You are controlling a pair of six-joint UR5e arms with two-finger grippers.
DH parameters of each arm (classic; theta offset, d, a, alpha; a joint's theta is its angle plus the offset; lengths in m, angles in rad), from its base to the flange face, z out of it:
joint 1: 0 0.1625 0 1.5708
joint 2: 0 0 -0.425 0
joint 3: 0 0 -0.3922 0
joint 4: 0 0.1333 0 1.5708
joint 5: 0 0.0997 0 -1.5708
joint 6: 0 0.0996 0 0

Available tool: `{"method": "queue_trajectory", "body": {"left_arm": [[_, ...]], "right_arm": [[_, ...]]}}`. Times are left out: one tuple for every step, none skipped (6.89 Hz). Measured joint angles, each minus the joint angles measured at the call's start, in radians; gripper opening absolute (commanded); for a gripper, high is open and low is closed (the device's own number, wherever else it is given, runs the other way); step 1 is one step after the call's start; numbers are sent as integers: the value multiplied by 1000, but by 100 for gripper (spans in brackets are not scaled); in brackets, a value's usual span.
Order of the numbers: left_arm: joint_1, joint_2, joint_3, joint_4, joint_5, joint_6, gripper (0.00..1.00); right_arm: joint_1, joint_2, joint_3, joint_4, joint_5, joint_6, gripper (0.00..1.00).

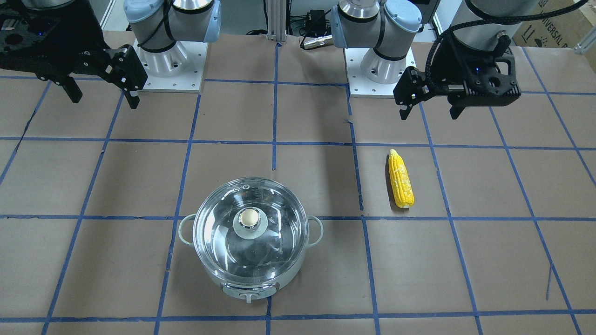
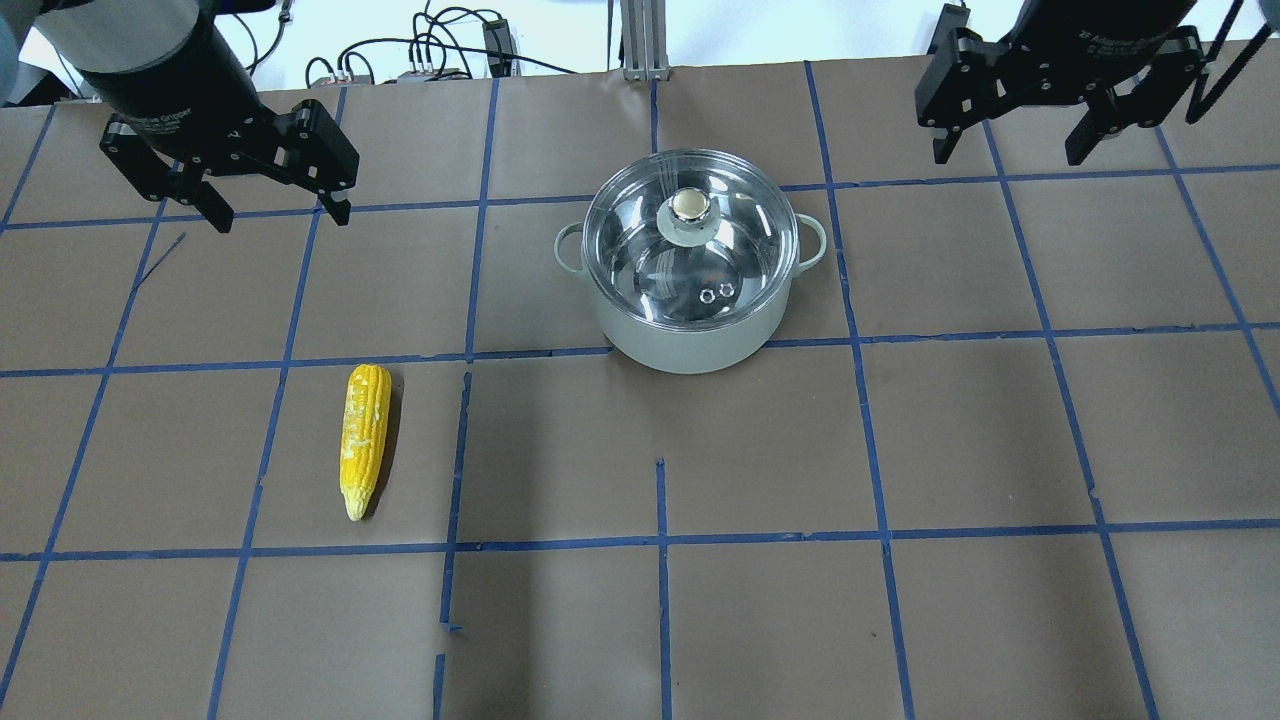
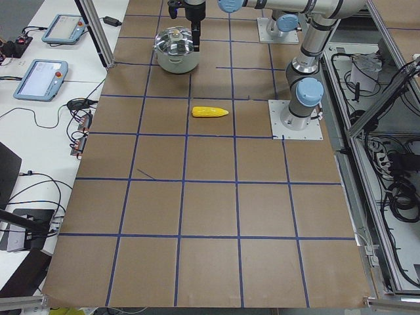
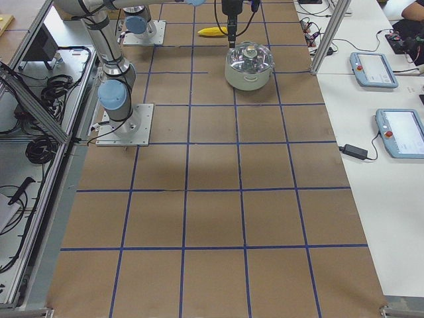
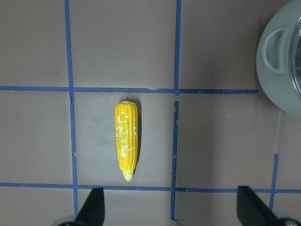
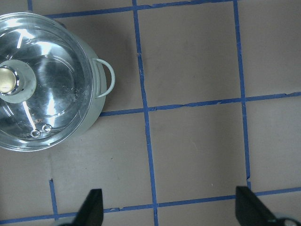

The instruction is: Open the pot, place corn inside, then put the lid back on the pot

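The pale grey-white pot (image 2: 690, 348) stands on the table with the clear glass lid (image 2: 640, 250) closed on it; the lid's beige knob (image 1: 250, 217) is centred. The yellow corn (image 2: 364, 435) lies flat on the table, apart from the pot, tapered end toward the robot. My left gripper (image 2: 282, 215) is open and empty, high above the table, farther from the robot than the corn (image 5: 127, 139). My right gripper (image 2: 1008, 152) is open and empty, high up, to the right of the pot (image 6: 96, 106).
Brown paper with a blue tape grid covers the table (image 2: 760, 450). The two arm bases (image 1: 170, 60) (image 1: 382, 65) stand at the robot's edge. Teach pendants (image 3: 41, 79) and cables lie on a side bench beyond the table's far edge.
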Motion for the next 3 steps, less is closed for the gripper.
{"method": "queue_trajectory", "body": {"left_arm": [[1, 0, 1, -2, -1, 0, 100], [1, 0, 0, -5, -1, 0, 100], [1, 3, -4, -7, -1, 0, 100]], "right_arm": [[1, 0, 0, 0, 0, 0, 99], [1, 0, 2, 0, 0, -1, 98], [3, 1, 4, -3, 1, -1, 98]]}}
